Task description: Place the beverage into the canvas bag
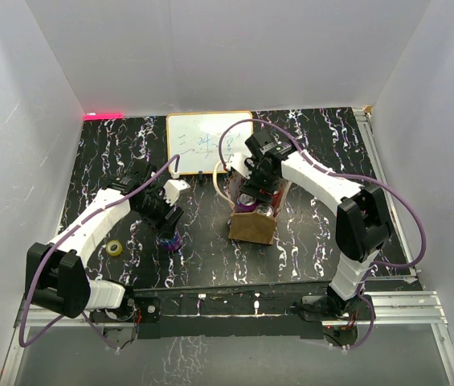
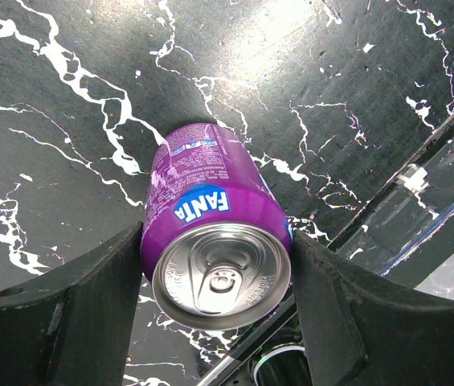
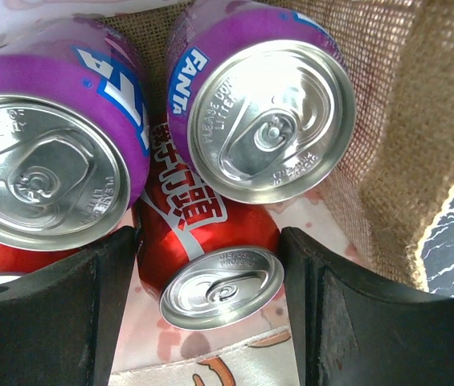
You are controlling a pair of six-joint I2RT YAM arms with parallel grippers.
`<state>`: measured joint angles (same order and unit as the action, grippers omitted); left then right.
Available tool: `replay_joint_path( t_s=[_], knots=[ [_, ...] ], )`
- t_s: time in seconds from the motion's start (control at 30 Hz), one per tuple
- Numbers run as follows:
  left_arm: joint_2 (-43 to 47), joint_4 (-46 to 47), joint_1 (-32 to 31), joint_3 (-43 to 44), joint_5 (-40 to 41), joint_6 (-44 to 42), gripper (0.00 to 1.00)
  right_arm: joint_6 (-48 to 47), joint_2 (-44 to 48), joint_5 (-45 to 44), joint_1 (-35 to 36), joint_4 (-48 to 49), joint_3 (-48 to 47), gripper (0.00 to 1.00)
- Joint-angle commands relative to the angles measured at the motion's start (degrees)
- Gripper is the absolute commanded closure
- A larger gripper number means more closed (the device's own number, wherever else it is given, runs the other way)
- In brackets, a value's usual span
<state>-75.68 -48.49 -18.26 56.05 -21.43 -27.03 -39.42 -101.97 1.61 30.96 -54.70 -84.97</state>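
Grip on the purple Fanta can comes from the left gripper, which clamps its sides near the table's front edge, left of the canvas bag and apart from it. We see the right gripper down inside the bag, seemingly closed against a red can beside two purple cans

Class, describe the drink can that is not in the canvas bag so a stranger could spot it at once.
On the black marbled table, look just left of the tan canvas bag. A purple Fanta can sits there between the left gripper's fingers. Unlike the other cans, it is outside the bag.
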Motion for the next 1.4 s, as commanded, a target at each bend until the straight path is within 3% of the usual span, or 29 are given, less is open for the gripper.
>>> replay_joint_path(
  t_s=[0.0, 0.27, 0.57, 1.07, 1.37],
  knots=[
    [0.6, -1.5, -0.3, 2.4, -2.4, -0.1, 0.97, 1.0, 4.3, -4.6, 0.5, 1.7, -2.9, 0.72],
    [0.9, -1.4, -0.3, 2.3, -2.3, -0.1, 0.97, 1.6, 4.1, -9.3, 1.4, 2.8, -2.3, 0.74],
    [0.5, -1.6, -0.3, 2.6, -2.4, -0.1, 0.96, 3.0, 3.8, -7.7, 1.6, 5.9, -0.1, 0.73],
    [0.7, -1.8, -0.3, 3.0, -2.9, -0.1, 0.96, 4.6, 5.1, 0.6, 1.7, 5.0, -0.3, 0.32],
    [0.5, -2.1, -0.3, 4.6, -3.9, -1.1, 1.00, 5.1, 5.8, 2.7, 1.6, 3.8, -2.0, 0.21]
  ],
)
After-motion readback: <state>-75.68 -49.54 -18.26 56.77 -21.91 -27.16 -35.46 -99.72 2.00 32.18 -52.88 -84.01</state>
